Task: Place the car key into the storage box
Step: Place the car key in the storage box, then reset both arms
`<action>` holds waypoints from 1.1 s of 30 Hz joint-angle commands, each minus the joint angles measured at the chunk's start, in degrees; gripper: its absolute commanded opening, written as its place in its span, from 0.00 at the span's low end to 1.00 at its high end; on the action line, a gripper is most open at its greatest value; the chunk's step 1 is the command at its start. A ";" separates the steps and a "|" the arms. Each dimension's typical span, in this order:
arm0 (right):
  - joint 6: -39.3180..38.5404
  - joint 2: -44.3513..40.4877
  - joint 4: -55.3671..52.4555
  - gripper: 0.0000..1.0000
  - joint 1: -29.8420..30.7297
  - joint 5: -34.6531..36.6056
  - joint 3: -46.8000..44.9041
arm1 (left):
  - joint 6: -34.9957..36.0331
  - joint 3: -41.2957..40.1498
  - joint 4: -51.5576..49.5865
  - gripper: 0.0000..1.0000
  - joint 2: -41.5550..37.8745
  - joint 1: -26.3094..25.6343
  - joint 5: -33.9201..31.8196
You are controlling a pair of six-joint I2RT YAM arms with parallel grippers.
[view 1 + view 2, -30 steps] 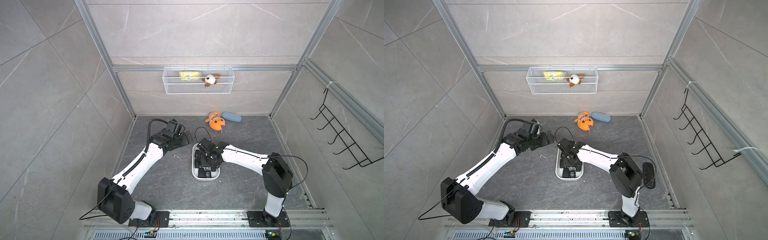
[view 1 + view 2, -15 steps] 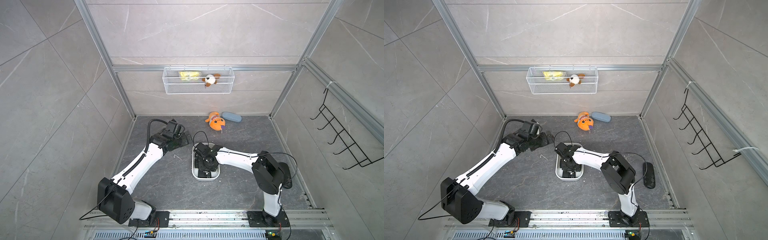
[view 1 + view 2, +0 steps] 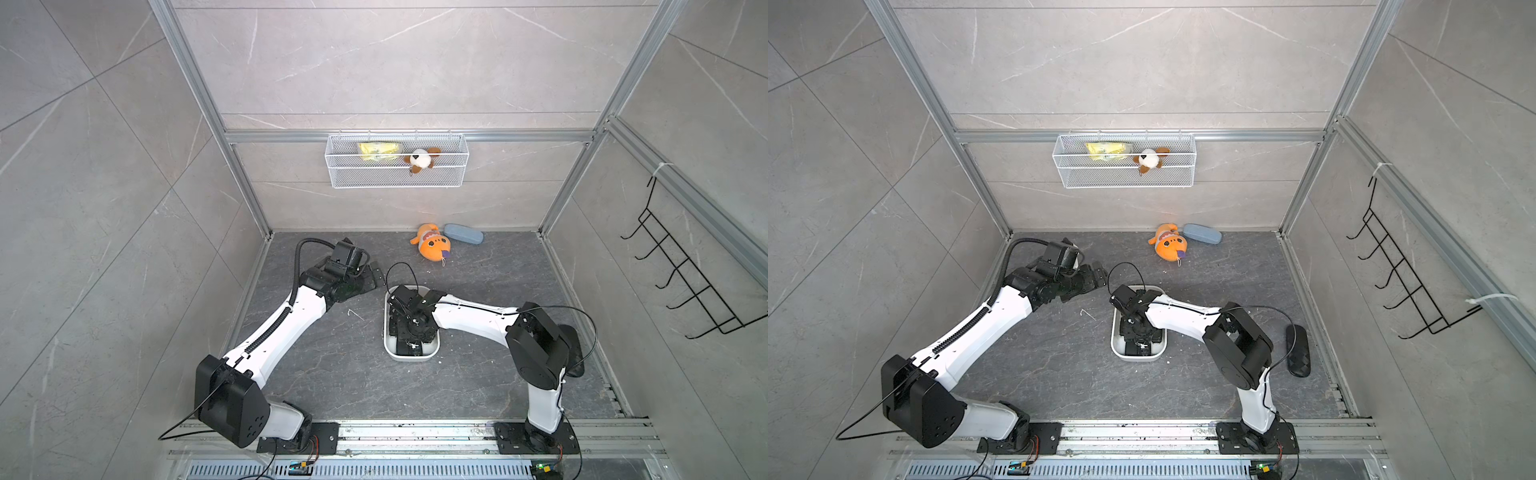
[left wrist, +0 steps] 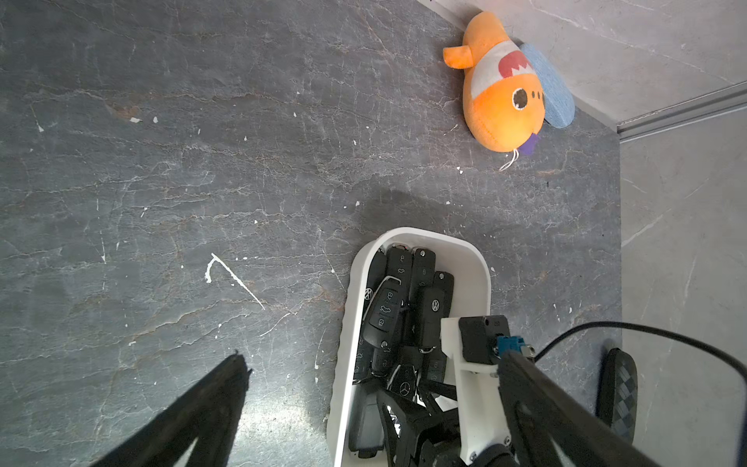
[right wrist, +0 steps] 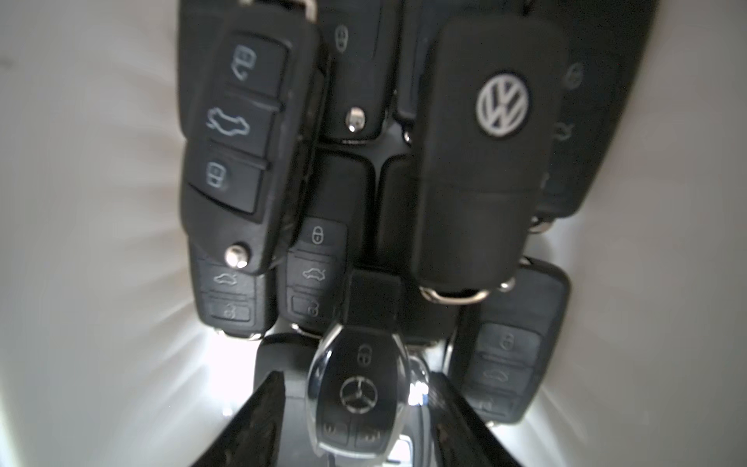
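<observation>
Right gripper [image 5: 355,380] flanking chrome-trimmed car key [image 5: 358,400]

Large grey stone-look tiles, faintly veined in white, cover the walls [image 3: 374,62], and aluminium posts [image 3: 183,50] frame the corners. A rail [image 3: 282,136] across the back wall carries a white wire-mesh basket [image 3: 395,180]. A black hook rack [image 3: 690,264] hangs on a side wall (fastened with white zip ties [image 3: 1493,296]). The floor [image 3: 332,382] is dark slate, flecked with pale specks and marked by a white scratch [image 4: 236,281]. Light falls evenly, leaving a soft glare on the floor.
</observation>
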 commanded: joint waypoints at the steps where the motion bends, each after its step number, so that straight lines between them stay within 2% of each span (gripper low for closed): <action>1: -2.02 -6.13 -0.72 0.65 0.14 3.32 0.81 | 0.78 2.28 -0.67 1.00 -0.34 0.23 -1.25; 12: -12.22 -22.53 4.72 0.99 -1.58 19.98 -3.19 | 3.99 7.33 -3.54 1.00 1.27 0.41 -8.15; 19: -22.80 -31.85 15.47 0.99 -2.58 34.94 -11.52 | 5.09 5.21 -3.63 1.00 0.52 1.82 -17.41; 23: -29.64 -35.30 21.94 1.00 -4.53 39.20 -17.04 | 5.87 1.64 -3.80 1.00 -0.27 4.15 -25.13; 24: -31.39 -35.90 23.96 1.00 -5.32 40.79 -18.59 | 5.95 0.61 -3.80 1.00 -0.37 5.31 -27.69; 28: -38.26 -38.63 34.04 1.00 -9.37 43.72 -26.85 | 7.85 -4.30 -1.73 1.00 -1.01 11.77 -30.13; 31: -38.33 -38.81 37.66 1.00 -14.84 44.43 -31.45 | 7.47 -8.93 1.06 1.00 -0.74 15.91 -35.28; 33: -37.32 -38.42 39.36 1.00 -19.27 43.92 -34.23 | 10.71 -13.05 6.67 1.00 -0.22 18.13 -37.50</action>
